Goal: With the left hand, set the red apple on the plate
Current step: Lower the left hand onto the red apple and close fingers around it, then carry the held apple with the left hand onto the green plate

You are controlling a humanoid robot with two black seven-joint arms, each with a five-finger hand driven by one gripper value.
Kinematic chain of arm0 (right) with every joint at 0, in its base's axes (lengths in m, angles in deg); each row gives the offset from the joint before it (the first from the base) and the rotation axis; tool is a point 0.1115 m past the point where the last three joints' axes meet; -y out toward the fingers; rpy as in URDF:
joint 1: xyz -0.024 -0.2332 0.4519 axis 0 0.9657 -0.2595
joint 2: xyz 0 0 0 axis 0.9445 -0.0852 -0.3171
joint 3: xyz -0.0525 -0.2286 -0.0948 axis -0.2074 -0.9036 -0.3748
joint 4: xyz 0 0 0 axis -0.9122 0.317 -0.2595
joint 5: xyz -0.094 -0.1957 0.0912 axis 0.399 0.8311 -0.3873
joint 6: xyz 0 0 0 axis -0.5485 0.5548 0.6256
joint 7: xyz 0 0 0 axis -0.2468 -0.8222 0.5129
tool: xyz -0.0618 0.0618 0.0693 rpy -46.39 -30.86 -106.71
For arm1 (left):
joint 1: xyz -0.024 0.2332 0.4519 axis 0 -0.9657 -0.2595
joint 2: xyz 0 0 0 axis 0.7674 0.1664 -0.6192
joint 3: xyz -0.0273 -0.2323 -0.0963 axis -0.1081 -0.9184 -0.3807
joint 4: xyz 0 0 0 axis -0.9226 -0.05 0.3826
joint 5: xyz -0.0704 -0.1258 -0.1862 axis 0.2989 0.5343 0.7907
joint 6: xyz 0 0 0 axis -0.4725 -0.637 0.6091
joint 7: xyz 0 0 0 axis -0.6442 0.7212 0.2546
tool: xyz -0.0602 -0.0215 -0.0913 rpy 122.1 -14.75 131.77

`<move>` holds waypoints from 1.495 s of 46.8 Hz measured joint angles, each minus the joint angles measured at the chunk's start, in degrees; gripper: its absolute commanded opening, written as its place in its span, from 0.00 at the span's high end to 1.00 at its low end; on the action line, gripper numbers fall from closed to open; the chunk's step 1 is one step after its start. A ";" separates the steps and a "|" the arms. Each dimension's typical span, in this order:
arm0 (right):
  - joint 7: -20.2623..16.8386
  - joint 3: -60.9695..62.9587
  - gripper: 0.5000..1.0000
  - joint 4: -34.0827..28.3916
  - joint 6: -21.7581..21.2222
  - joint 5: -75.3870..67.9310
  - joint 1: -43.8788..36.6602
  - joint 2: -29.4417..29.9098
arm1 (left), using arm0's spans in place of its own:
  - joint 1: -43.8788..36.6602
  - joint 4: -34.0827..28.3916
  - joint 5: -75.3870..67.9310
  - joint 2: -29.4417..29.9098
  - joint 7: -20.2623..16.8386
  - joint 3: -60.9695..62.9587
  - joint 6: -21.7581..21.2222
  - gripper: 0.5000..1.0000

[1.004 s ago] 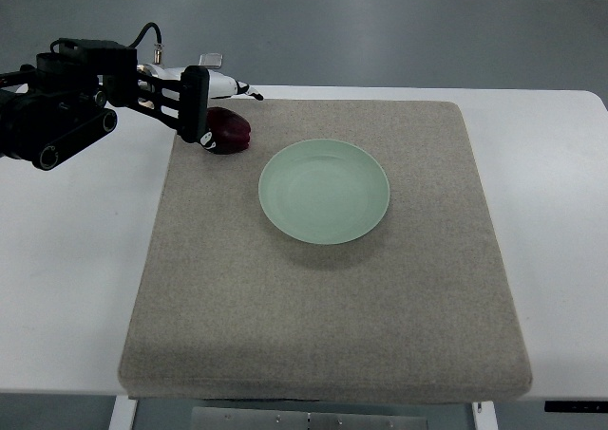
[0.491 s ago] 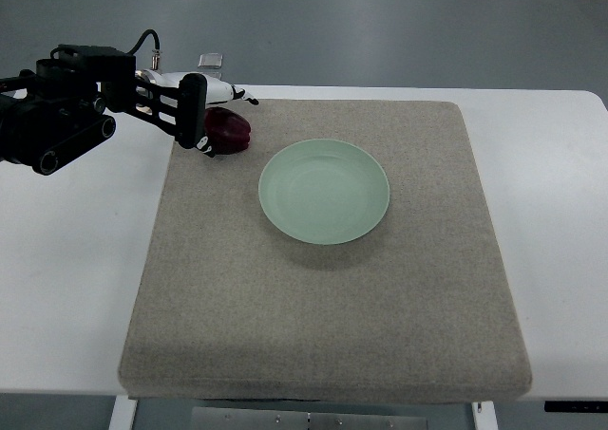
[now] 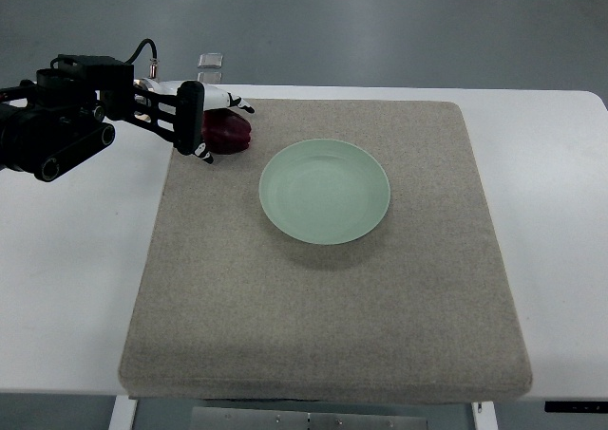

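Observation:
A dark red apple (image 3: 231, 133) lies on the grey mat (image 3: 323, 297) near its far left corner. Right of it and a little nearer sits a pale green plate (image 3: 324, 190) with nothing on it. My left hand (image 3: 204, 123) reaches in from the left edge and stands against the apple's left side. Its black palm hides part of the fruit, with white fingers (image 3: 230, 101) spread above and below it. The fingers do not close around the apple. The right arm does not show.
The mat covers most of a white table (image 3: 76, 288). A small clear object (image 3: 210, 62) lies at the table's far edge just behind the hand. Grey floor lies beyond.
The left hand has drawn back a little to the left and toward the near edge, uncovering more of the apple. The apple and plate have stayed put.

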 measured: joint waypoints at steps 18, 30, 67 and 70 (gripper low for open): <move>0.00 -0.01 0.07 0.00 0.00 0.00 0.00 0.00 | -0.17 -0.45 0.04 0.00 0.00 0.16 -1.33 0.42; 0.00 -0.01 0.07 -0.01 0.00 0.00 0.00 0.00 | -0.17 -0.45 0.09 -0.08 0.00 0.25 -1.11 0.78; 0.00 -0.01 0.07 0.00 0.00 0.00 0.00 0.00 | 1.23 7.58 2.07 -0.19 -0.01 -4.40 -0.73 0.77; 0.00 -0.01 0.07 0.00 0.00 0.00 0.00 0.00 | 1.22 9.26 2.08 -0.03 0.00 -5.83 -0.57 0.77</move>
